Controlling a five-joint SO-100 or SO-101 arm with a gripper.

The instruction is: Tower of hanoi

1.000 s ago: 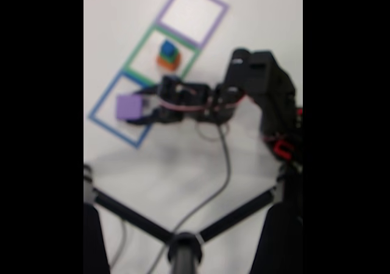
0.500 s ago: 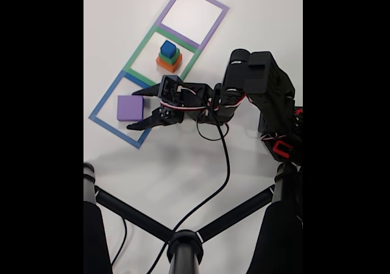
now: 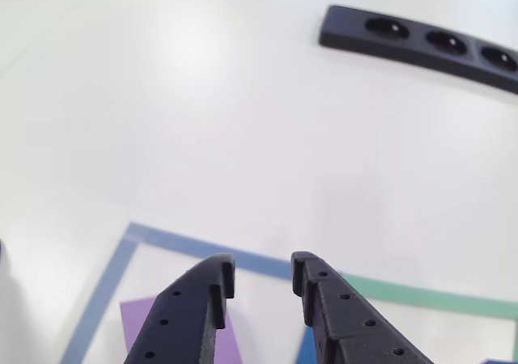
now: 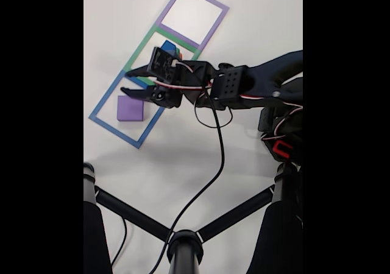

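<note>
Arm stretched over the taped squares, claw empty

The purple block (image 4: 129, 108) is seen inside the blue tape square (image 4: 102, 106), at about seven o'clock from the gripper (image 4: 124, 83), whose jaws are held apart; the blue cube (image 4: 169, 45) is partly hidden.

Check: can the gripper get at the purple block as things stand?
Probably yes. The gripper is open and empty, just above the purple block in the fixed view. The block lies alone in the blue tape square, nothing on top or between.

The hand (image 3: 261, 271) is matt black plastic (small holes dot it), above a smooth, glossy white table (image 3: 162, 97).
</note>
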